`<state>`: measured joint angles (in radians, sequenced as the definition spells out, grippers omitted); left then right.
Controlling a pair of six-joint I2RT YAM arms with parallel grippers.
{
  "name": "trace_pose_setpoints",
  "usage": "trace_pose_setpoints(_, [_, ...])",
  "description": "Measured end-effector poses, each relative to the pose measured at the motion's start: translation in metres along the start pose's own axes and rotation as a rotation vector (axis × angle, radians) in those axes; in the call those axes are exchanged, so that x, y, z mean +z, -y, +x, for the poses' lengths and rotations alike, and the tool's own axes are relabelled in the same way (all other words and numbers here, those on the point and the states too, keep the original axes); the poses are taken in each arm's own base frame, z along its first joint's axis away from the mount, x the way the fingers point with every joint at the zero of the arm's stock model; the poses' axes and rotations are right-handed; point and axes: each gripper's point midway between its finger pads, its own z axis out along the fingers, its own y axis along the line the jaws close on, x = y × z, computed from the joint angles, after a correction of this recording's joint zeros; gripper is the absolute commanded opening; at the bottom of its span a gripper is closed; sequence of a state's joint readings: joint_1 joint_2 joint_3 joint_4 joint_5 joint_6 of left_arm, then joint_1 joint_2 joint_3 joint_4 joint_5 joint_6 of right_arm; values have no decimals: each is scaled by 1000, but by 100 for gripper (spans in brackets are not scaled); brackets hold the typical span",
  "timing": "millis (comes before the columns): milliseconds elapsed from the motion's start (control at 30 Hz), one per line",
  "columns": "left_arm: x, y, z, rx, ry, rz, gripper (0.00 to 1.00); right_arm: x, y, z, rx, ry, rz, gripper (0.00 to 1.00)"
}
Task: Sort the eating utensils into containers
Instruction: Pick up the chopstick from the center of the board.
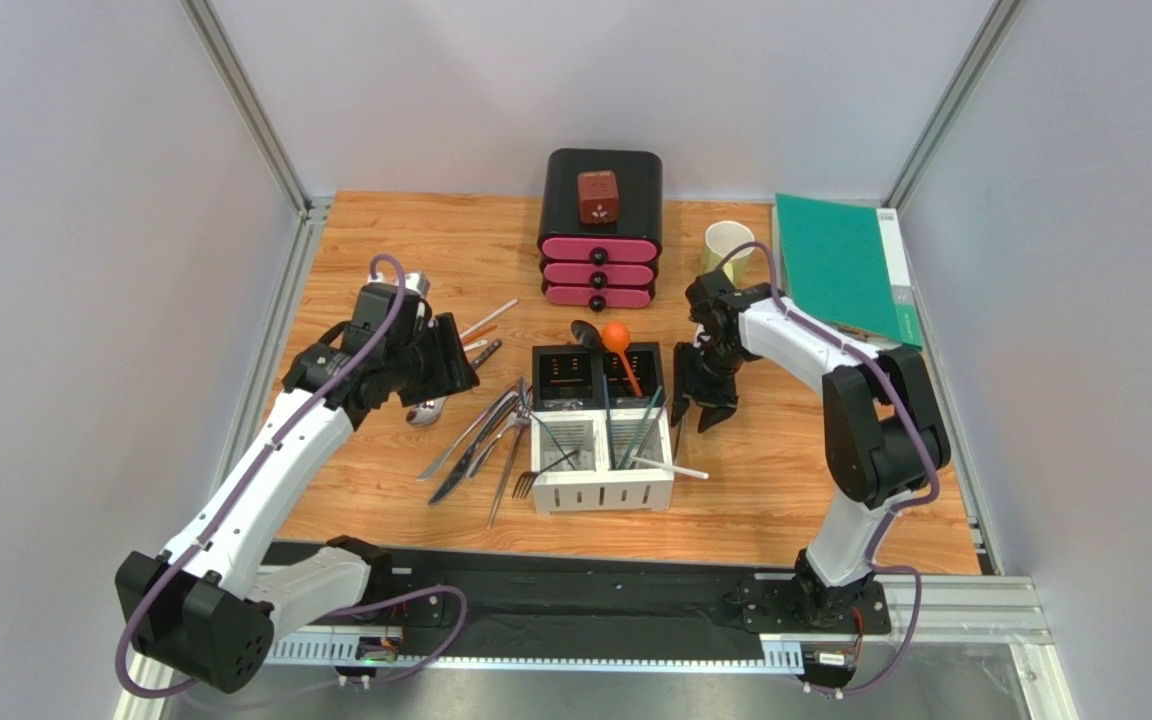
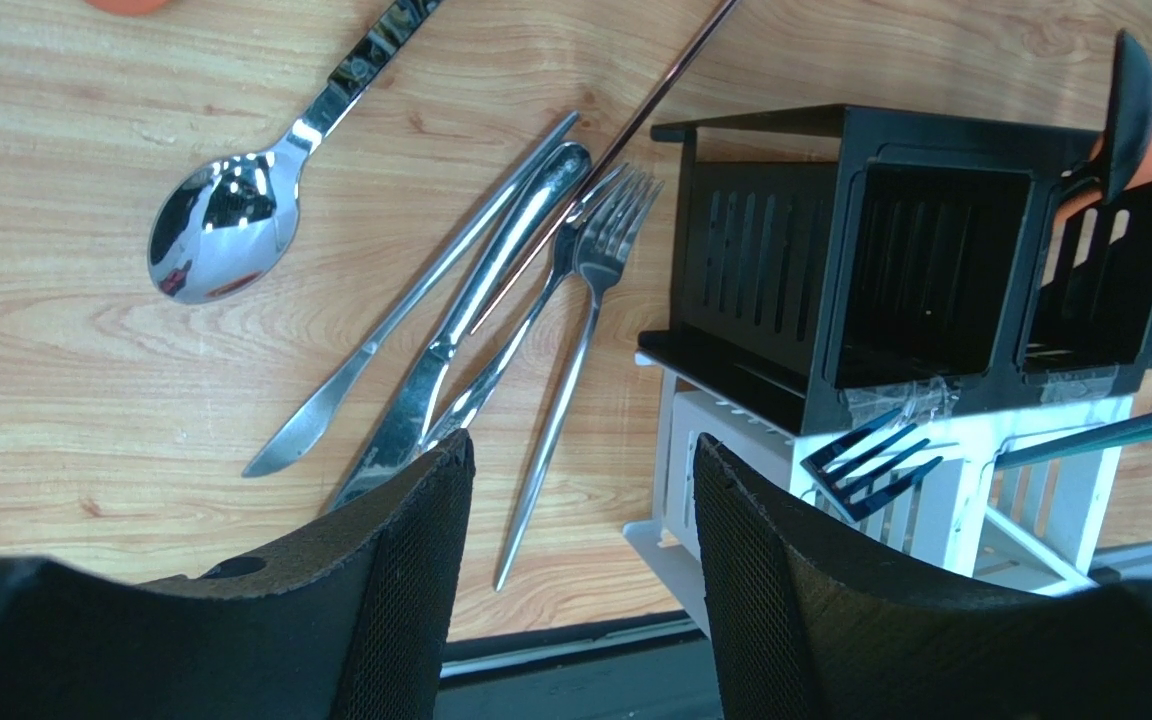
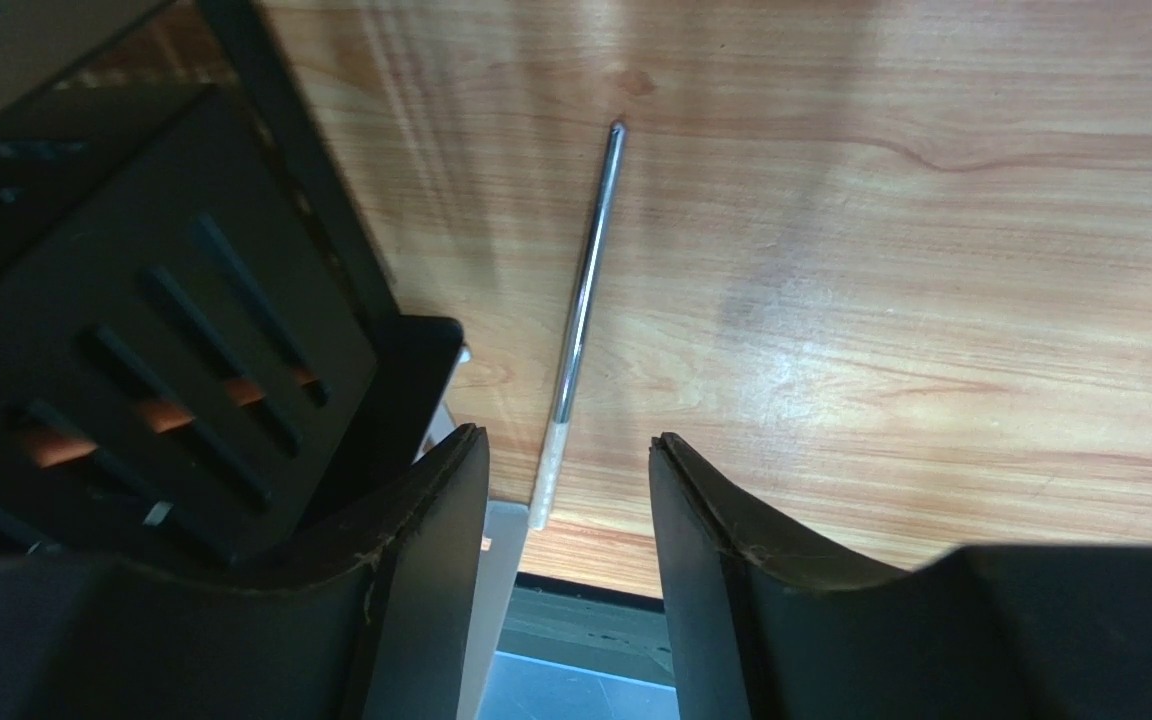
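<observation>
Left tool [image 1: 444, 365]: released, jaws spread wide, nothing between them, hanging over the left part of the bench [image 1: 778, 495] above loose cutlery
Right tool [image 1: 704, 408]: released, jaws apart and empty, pointing down just beside the right wall of the caddy [image 1: 597, 489]
Caddy: mid-bench; two black compartments toward the far edge, two white toward the near edge
Orange spoon [image 1: 620, 348]: standing bowl-up in the far right black compartment
Black spoon [image 1: 585, 333]: bowl-up just beside the orange one; which compartment, cannot tell
Black fork [image 2: 860, 458]: tines sticking out of a white compartment
Silver knives [image 2: 432, 375] and forks [image 2: 597, 248]: lying in a loose bunch on the bench just left of the caddy
Silver spoon [image 2: 229, 225]: flat on the bench, hollow side up, left of that bunch
Thin metal stick [image 3: 582, 300]: flat on the bench beside the caddy's right wall, below the gap of the right tool, pale tip at one end
Far edge: drawer box [image 1: 600, 225], mug [image 1: 728, 248], green board [image 1: 838, 263]
</observation>
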<state>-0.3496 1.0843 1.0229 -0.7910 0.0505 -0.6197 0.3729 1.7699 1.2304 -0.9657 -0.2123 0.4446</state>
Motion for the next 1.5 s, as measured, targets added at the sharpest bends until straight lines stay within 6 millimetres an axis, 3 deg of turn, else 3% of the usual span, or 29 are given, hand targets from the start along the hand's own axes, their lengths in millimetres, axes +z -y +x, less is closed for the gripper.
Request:
trace_pose_setpoints(533, [-8,-7,7,-10,7,-9,62,36,8,-1,12,-69,36,36])
trace_pose_setpoints(600, [-9,-10,11,-10,-4,-19,62,36,9,-1,13,-70,37,6])
trace_pose_setpoints(667, [-11,-12,14,-9,-13,-27,62,38,9,-2,7,-69,39,0])
trace_pose_setpoints(967, [-19,-13,15,-8,-24,-38,62,39,10,1,5,-72,32,0])
trace_pose_setpoints(1067, [-20,-13,15,-8,-23,-37,62,33,20,4,-8,-33,78,0])
trace_pose_setpoints(1167, [-22,-13,15,-8,-18,-33,62,18,29,-1,-37,26,134,0])
trace_pose_setpoints(1267, [-26,-11,14,-7,-2,-21,62,-17,29,-20,-72,141,173,0])
trace_pose_setpoints(1400, [-29,-11,16,-6,16,-2,62,-91,11,-51,-102,353,155,0])
trace_pose_setpoints(1500, [-29,-13,21,-6,14,1,62,-149,-7,-64,-113,519,93,0])
